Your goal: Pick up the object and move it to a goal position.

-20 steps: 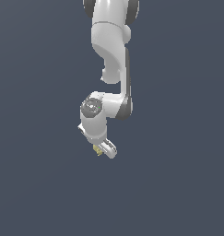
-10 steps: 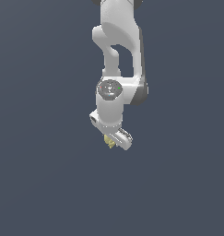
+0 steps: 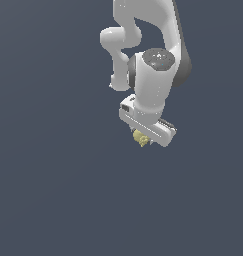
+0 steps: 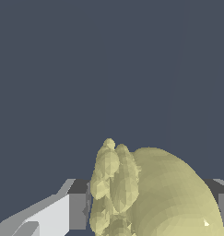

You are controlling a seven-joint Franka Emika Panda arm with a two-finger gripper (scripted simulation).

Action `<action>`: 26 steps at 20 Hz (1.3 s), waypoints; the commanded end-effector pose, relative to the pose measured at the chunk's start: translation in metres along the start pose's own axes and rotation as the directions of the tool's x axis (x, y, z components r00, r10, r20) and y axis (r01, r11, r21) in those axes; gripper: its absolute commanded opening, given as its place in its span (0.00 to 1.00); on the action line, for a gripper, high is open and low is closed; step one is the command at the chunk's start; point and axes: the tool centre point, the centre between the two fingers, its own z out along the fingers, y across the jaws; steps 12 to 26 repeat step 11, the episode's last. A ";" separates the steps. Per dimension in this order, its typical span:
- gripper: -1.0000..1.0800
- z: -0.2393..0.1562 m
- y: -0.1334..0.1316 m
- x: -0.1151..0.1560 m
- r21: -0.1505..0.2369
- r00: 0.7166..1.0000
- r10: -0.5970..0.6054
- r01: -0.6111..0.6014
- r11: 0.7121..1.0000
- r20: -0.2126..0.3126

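The lumpy pale yellow-olive blob [image 3: 140, 138] is one even colour, unpatterned. The end effector [image 3: 144, 136] holding it is glossy white with dark grey finger pads [image 4: 78, 186]; the backdrop is flat slate blue-grey.

1. A plain dark slate-blue backdrop [image 3: 48, 190] lies all around and behind the end effector in both views.
2. It is even in tone, with no marks or edges visible.
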 end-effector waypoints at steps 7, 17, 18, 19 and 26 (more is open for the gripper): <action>0.00 -0.044 -0.027 -0.033 -0.001 1.000 0.001 -0.001 1.000 0.000; 0.00 -0.048 -0.030 -0.035 -0.001 1.000 0.001 -0.001 1.000 0.000; 0.00 -0.048 -0.030 -0.035 -0.001 1.000 0.001 -0.001 1.000 0.000; 0.00 -0.048 -0.030 -0.035 -0.001 1.000 0.001 -0.001 1.000 0.000; 0.00 -0.048 -0.030 -0.035 -0.001 1.000 0.001 -0.001 1.000 0.000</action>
